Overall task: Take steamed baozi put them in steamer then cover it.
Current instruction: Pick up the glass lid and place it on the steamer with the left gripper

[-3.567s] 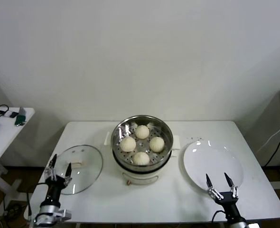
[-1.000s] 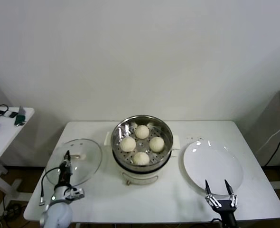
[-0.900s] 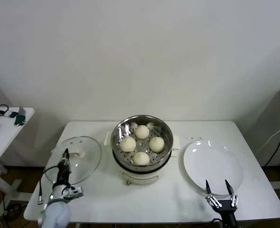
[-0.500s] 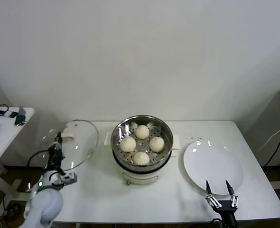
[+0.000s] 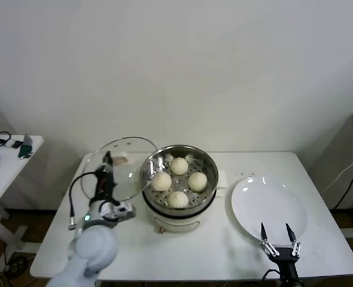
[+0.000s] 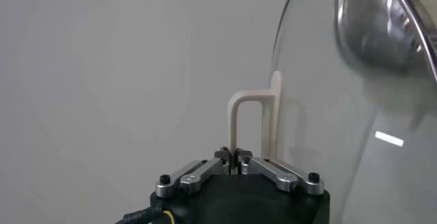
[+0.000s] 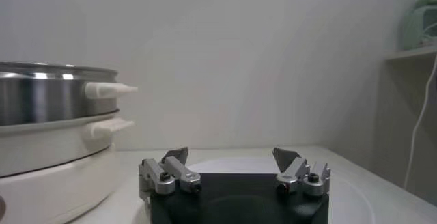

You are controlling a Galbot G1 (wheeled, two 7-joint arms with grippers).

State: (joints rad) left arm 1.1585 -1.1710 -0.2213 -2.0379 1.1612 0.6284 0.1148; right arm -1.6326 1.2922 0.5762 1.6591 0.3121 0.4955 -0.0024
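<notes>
Above the white table's [image 5: 224,251] left half your left gripper [image 5: 107,160] pinches the cover [image 5: 125,170] by its handle, tilted beside the steamer [image 5: 178,179] holding the baozi [image 5: 177,199], right gripper [image 5: 279,238] wide at the front edge: a thin pinch could let the glass swing and strike the rim.

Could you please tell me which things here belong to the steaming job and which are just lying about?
Job:
- four baozi, already in the steamer
- lid, held up beside the steamer by the left gripper

Lying about:
- white plate
- right gripper, open, idle by the plate
- side table with oddments
</notes>
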